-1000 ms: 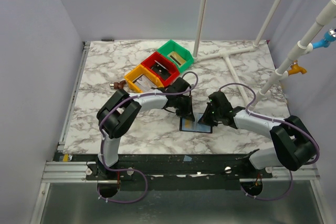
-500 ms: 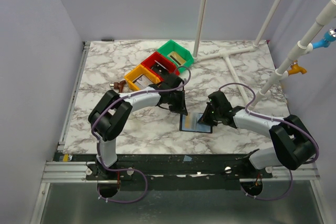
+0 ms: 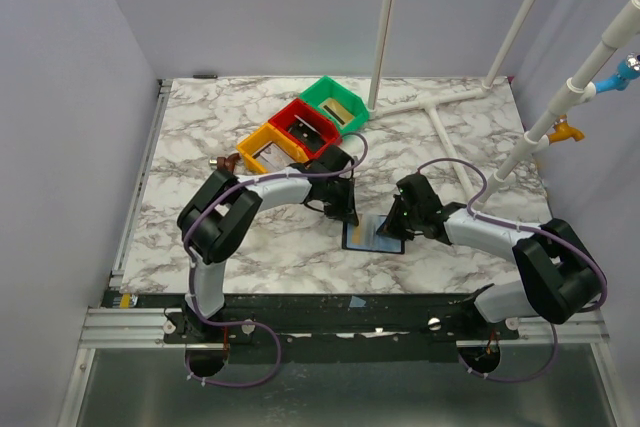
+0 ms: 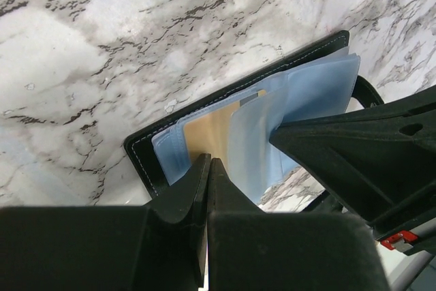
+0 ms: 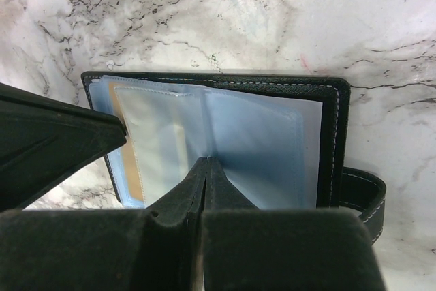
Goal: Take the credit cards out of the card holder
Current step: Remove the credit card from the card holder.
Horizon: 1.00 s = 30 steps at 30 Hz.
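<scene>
The black card holder [image 3: 373, 235] lies open on the marble table, bluish sleeves up. It shows in the middle of the left wrist view [image 4: 146, 158] and the right wrist view [image 5: 334, 141]. A tan-gold card [image 4: 214, 127] sits in a sleeve at its left side and shows as a strip in the right wrist view [image 5: 129, 165]. A pale whitish card [image 5: 160, 144] lies under a clear sleeve. My left gripper [image 4: 208, 161] is shut, its tips at the tan card's near edge. My right gripper [image 5: 208, 161] is shut, its tips on the sleeves at the fold.
Yellow [image 3: 262, 147], red [image 3: 300, 125] and green [image 3: 338, 102] bins stand in a row behind the left arm. White pipes [image 3: 430, 107] lie at the back right. A small brown object [image 3: 225, 161] lies left of the yellow bin.
My left gripper drew back from the card holder towards the bins, then came partly back to its left edge. The right gripper and the card holder have stayed put.
</scene>
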### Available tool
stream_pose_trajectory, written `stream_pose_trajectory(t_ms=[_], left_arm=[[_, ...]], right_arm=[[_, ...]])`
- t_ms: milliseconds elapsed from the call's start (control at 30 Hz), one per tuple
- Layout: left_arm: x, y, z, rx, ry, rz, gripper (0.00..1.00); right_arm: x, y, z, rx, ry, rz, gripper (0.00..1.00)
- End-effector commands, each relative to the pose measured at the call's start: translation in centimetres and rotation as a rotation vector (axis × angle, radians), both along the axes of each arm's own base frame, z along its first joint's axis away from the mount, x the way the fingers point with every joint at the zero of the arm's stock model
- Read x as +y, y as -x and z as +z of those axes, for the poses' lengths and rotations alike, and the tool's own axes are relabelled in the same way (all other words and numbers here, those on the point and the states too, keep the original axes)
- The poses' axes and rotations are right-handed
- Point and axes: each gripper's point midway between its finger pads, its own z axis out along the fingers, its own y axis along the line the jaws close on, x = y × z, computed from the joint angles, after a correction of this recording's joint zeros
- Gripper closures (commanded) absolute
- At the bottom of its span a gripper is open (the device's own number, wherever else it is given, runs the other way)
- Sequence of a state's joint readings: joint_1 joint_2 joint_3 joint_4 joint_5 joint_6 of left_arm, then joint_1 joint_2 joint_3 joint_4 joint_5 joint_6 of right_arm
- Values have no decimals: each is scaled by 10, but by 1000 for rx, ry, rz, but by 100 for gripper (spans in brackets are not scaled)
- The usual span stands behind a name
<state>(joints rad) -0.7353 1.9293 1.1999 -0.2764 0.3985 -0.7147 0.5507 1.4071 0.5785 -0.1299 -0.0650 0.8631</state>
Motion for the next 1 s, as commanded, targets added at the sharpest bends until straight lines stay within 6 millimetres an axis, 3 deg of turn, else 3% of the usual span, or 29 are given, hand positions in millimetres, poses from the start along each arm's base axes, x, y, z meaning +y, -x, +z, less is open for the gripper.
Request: stream_pose_trajectory(t_ms=[0, 200, 533, 800, 967], left_arm=[[-2, -3, -11, 0, -21, -12, 100], [-11, -3, -11, 8, -13, -43, 100], [-23, 7, 8, 8, 51, -81, 100], [-32, 14, 19, 14, 87, -108, 100], [-38, 18, 22, 20, 99, -116, 100]], right_arm=[[-19, 17, -29, 67, 97, -16, 100], [-19, 17, -29, 65, 96, -16, 99], [-13, 12, -17, 38, 67, -5, 99], [-4, -4, 27, -55, 19, 0, 72], [-17, -11, 52, -105, 69, -53, 66]])
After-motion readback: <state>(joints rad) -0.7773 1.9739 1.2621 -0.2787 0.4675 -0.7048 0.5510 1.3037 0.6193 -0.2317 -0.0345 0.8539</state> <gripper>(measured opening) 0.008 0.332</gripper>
